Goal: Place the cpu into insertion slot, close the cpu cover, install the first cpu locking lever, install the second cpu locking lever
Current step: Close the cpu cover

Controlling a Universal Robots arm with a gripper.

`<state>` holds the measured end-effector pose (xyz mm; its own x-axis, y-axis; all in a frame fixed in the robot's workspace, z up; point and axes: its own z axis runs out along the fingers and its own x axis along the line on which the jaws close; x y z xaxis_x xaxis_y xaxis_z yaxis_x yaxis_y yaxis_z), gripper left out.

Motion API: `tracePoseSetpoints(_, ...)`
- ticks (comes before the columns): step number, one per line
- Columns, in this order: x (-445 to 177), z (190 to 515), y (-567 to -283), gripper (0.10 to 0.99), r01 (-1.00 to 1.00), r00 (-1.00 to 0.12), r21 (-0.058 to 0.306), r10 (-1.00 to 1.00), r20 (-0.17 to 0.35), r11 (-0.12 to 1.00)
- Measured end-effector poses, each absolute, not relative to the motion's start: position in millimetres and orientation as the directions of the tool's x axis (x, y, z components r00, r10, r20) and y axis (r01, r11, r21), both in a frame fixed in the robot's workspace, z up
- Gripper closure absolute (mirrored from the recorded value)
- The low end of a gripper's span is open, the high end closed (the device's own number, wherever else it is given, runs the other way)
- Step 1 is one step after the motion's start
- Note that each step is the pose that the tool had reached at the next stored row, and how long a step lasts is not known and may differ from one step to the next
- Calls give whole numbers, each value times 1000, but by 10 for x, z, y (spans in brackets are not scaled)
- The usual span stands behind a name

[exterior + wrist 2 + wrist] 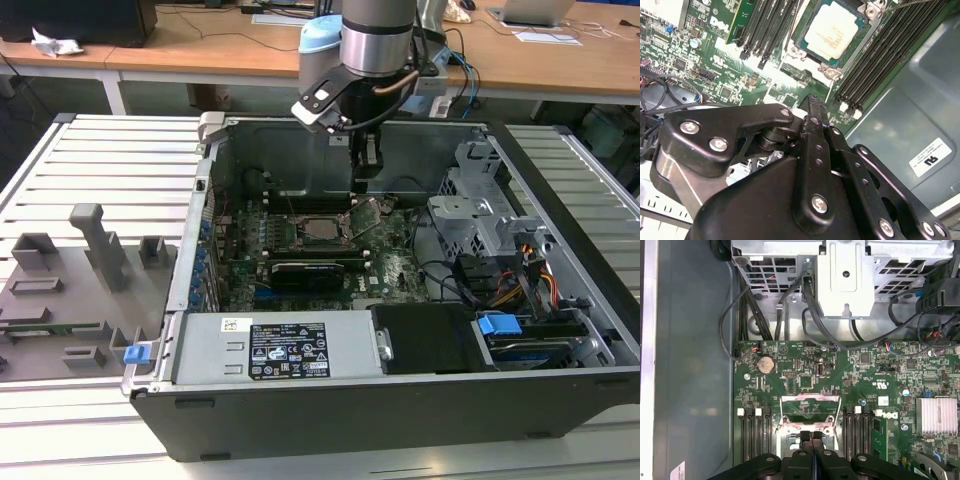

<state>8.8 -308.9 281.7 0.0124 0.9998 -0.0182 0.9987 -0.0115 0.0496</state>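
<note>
A pale grey metal desk [110,150] with long ribbed slats running side to side carries everything. A large dark grey metal computer case [400,410] lies on its side directly on the slats, open face up, covering the middle and the exterior view's right. Just beside it, at the exterior view's left, a flat grey plastic fixture plate [60,300] lies on the desk, with several upright grey blocks and a taller post standing on it. Bare slats show beyond the case at the far left, at the far right, and along the near edge.

The tool [812,105], fingers together, hangs near the seated cpu [832,32].
</note>
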Motion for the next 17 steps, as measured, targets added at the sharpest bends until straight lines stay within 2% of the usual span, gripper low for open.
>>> tracePoseSetpoints(17, 360, 2817, -3087, 980, 999, 12, 46, 1000, -20, -11)
